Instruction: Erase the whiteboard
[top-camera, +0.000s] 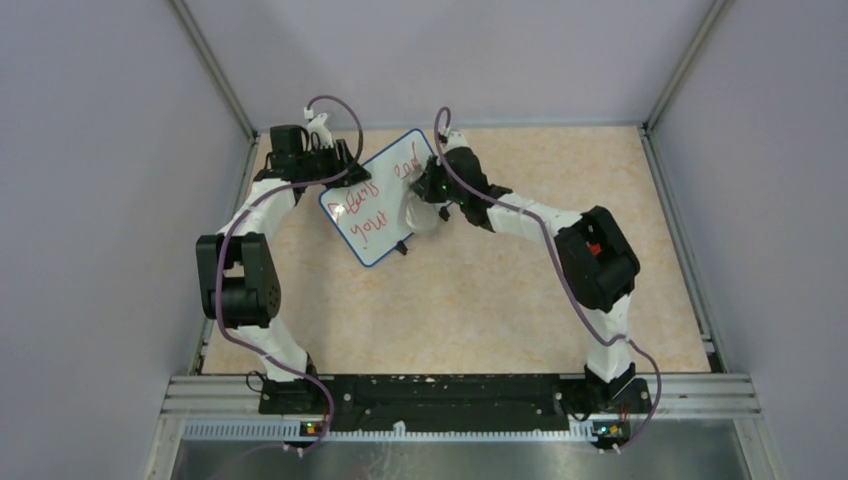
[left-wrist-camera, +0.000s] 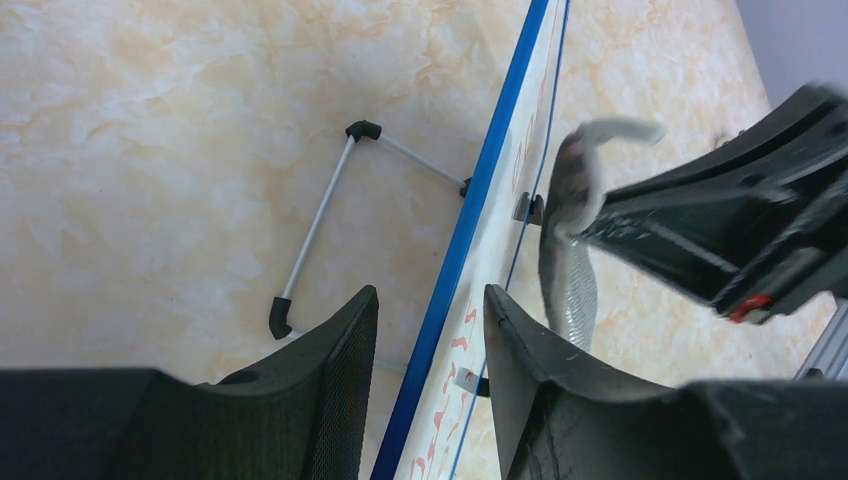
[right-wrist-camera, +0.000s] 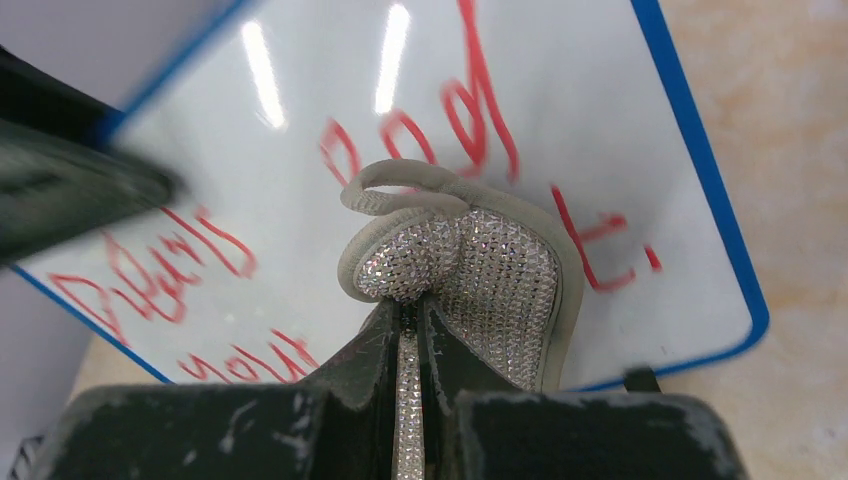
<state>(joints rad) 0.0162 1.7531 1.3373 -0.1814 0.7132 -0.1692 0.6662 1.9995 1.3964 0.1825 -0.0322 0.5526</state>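
**Item: whiteboard** (top-camera: 378, 195), blue-rimmed. Stands tilted on its wire stand (left-wrist-camera: 315, 225) just left of centre on the counter (top-camera: 500, 300), face turned toward the right arm. Condition: red writing (right-wrist-camera: 480, 110) across most of the face, with only a small patch near the eraser looking bare. Judged early in the wipe.

**Eraser** (right-wrist-camera: 470, 270): oval pad with a grey edge and a glittery back, held in front of the board, off its face.

**Right hand** (right-wrist-camera: 415, 320): fingers together, clamped on the eraser's glittery strap.

**Left hand** (left-wrist-camera: 428, 300): fingers apart, straddling the board's left rim. A gap shows on the back side, and contact on the front side cannot be told.

**Handling note, step in hand:**
- Keep the pad flat and the pressure even.
- Sweep in overlapping strokes along the lines of writing, out to each rim.
- Push toward the left hand, not away from it, so the board is braced rather than tipped off its stand.
- A strap grip lets the pad fold, so go gently at the corners.
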